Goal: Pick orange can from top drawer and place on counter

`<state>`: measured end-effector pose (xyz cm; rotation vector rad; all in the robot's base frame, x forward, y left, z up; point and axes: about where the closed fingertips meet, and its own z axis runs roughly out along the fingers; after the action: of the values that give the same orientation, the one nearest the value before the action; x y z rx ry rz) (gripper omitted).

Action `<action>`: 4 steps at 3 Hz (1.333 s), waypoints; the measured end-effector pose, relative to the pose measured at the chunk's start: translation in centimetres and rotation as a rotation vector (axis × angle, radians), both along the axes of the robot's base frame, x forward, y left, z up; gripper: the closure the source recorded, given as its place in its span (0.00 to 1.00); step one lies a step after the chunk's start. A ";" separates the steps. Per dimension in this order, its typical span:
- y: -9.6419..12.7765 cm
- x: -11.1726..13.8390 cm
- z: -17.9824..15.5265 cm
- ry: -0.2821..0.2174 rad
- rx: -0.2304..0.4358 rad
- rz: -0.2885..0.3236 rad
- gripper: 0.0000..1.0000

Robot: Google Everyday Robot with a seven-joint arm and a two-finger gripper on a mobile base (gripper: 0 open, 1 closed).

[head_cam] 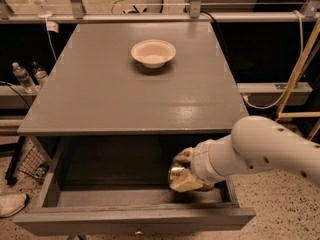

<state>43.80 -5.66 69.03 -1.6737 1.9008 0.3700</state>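
Observation:
The top drawer [135, 219] stands pulled open below the counter [125, 94], with its dark interior showing. My gripper [184, 173] is inside the drawer at its right side, near the front. A small shiny gold-brown thing, the orange can [175, 174], sits between the pale fingers [184, 157]. The fingers are closed around it, and most of the can is hidden by them. My white arm [270, 151] reaches in from the right.
A cream bowl [153, 52] stands at the back middle of the counter. Clear water bottles [22, 77] stand on a low shelf at the left. A wooden pole [295, 69] and cables are at the right. A shoe [11, 204] lies on the floor at the lower left.

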 end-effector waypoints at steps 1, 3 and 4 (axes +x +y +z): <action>-1.7 -0.5 1.6 -0.019 -0.034 -0.031 1.00; -4.5 0.6 5.7 -0.103 -0.073 -0.059 1.00; -5.7 1.2 8.1 -0.148 -0.090 -0.068 1.00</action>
<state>45.05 -11.39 77.12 -1.6404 1.8829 0.1310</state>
